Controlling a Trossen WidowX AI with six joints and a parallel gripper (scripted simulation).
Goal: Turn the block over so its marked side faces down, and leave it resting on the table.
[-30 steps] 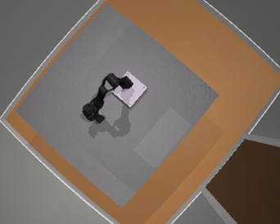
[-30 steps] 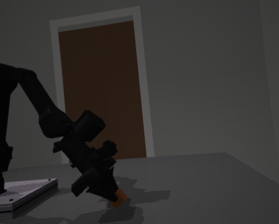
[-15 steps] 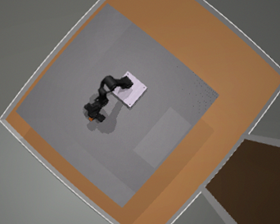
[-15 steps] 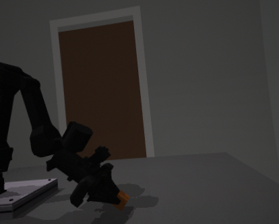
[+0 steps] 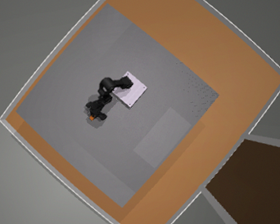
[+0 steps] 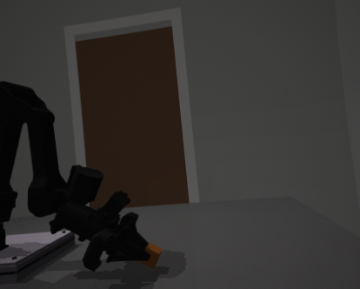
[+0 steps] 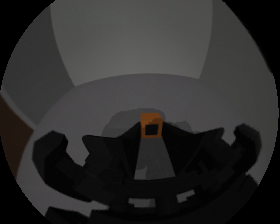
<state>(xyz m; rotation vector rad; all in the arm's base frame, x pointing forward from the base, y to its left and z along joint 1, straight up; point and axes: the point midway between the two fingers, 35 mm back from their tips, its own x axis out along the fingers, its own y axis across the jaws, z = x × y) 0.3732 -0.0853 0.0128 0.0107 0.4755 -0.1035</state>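
Observation:
A small orange block (image 5: 92,117) (image 6: 153,252) (image 7: 150,126) is held between the fingers of my gripper (image 5: 93,117) (image 6: 148,253) (image 7: 150,136). In the wrist view it shows a dark square mark on the face turned toward the camera. The gripper is shut on the block and lies nearly level, tilted a little downward, just above the grey table (image 6: 261,244). In the side view the block's lower corner is close to the table; I cannot tell if it touches. The arm is folded back close to its base.
The arm's white base plate (image 5: 135,91) (image 6: 35,245) sits near the middle of the grey table (image 5: 57,97). An orange floor border (image 5: 222,43) surrounds the table. A brown door (image 6: 130,113) stands behind in the side view.

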